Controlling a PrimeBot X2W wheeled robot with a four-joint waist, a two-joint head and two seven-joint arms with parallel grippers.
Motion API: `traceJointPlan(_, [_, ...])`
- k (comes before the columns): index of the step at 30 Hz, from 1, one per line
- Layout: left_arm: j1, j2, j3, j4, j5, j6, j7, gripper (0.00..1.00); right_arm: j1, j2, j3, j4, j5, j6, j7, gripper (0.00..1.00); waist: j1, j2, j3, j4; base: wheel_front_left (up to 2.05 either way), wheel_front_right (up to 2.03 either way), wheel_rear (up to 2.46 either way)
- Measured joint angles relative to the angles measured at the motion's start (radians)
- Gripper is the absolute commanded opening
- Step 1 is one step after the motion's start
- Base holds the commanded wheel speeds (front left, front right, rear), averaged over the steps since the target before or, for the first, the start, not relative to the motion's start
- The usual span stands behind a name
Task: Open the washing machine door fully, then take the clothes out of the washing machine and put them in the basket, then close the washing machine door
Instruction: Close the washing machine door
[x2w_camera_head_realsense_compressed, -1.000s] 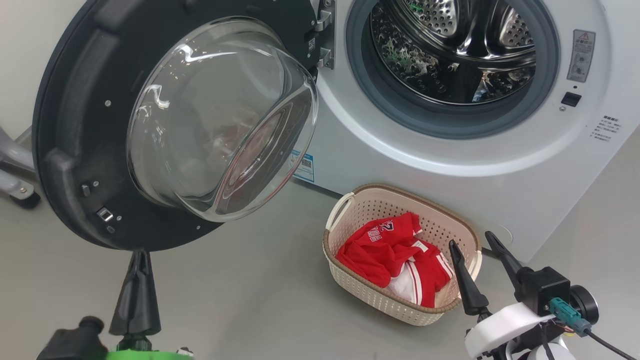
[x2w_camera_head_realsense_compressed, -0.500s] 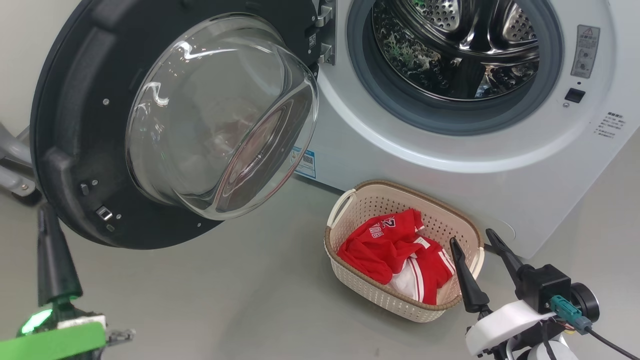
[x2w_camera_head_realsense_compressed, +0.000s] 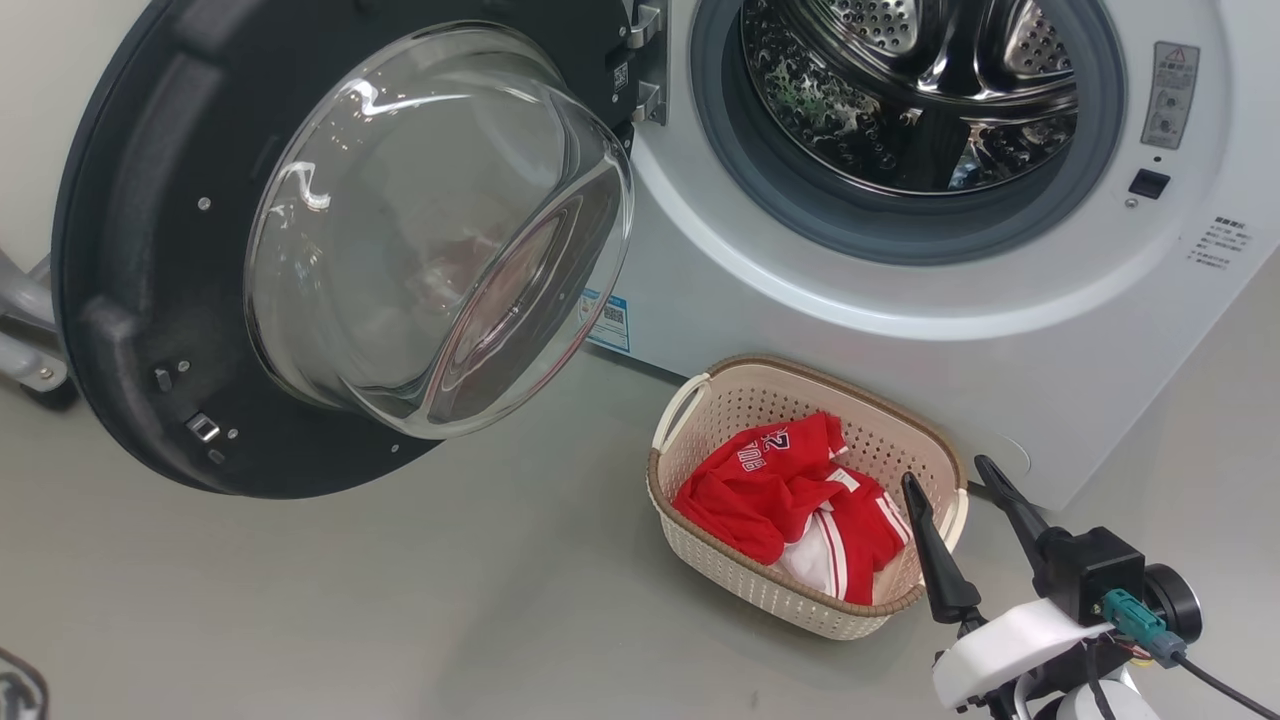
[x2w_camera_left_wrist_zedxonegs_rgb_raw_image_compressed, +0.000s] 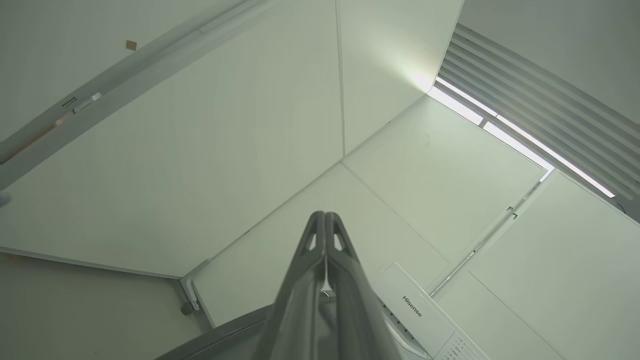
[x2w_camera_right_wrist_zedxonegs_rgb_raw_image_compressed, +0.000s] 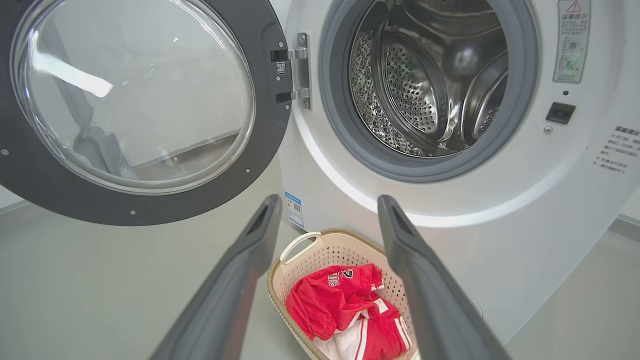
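Note:
The washing machine door (x2w_camera_head_realsense_compressed: 150, 250) stands swung wide open to the left, its glass bowl bulging toward me; it is in the right wrist view too (x2w_camera_right_wrist_zedxonegs_rgb_raw_image_compressed: 50, 200). The washing machine (x2w_camera_head_realsense_compressed: 900, 330) shows a bare steel drum (x2w_camera_head_realsense_compressed: 900, 90). The red and white clothes (x2w_camera_head_realsense_compressed: 770, 490) lie in the cream basket (x2w_camera_head_realsense_compressed: 760, 590) on the floor before the machine. My right gripper (x2w_camera_head_realsense_compressed: 945, 472) hovers open and empty just right of the basket, looking over it (x2w_camera_right_wrist_zedxonegs_rgb_raw_image_compressed: 329, 200). My left gripper (x2w_camera_left_wrist_zedxonegs_rgb_raw_image_compressed: 325, 215) is shut on nothing, pointing up at the walls and ceiling.
A grey metal frame with a castor (x2w_camera_head_realsense_compressed: 25, 350) stands behind the door at the far left. Bare grey floor (x2w_camera_head_realsense_compressed: 450, 600) spreads between the door and the basket. The machine's branded top panel (x2w_camera_left_wrist_zedxonegs_rgb_raw_image_compressed: 415, 305) shows to the right of my left fingers.
My shut left gripper has swung from under the door's lower rim out to the left and left the head view. The right gripper, door, basket and clothes stay put; the view shifted slightly.

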Motion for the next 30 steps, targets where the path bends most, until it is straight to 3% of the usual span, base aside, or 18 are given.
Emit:
traceJointPlan(7, [-0.126, 0.071, 0.047, 0.216, -0.099, 0.086, 0.097, 0.0, 0.0, -0.003, -0.002, -0.005, 0.0, -0.008, 0.0, 1.0, 0.0, 0.0, 0.012, -0.004, 0.0, 0.0, 0.0])
traceJointPlan(12, [-0.185, 0.104, 0.027, 0.355, -0.136, 0.118, 0.17, 0.0, 0.0, -0.01, -0.009, -0.01, 0.0, -0.009, 0.0, 1.0, 0.0, 0.0, 0.026, -0.009, 0.0, 0.0, 0.0])
traceJointPlan(20, [-0.22, 0.138, -0.012, 0.509, -0.173, 0.131, 0.274, 0.0, 0.0, -0.014, 0.001, -0.021, -0.008, -0.009, 0.005, 1.0, 0.0, 0.0, 0.04, -0.023, 0.0, 0.0, 0.0])
traceJointPlan(30, [-0.265, 0.14, -0.089, 0.617, -0.183, 0.131, 0.378, 0.0, 0.0, -0.032, -0.013, -0.03, -0.008, -0.009, 0.007, 1.0, 0.0, 0.0, 0.062, -0.041, 0.0, 0.0, 0.0])
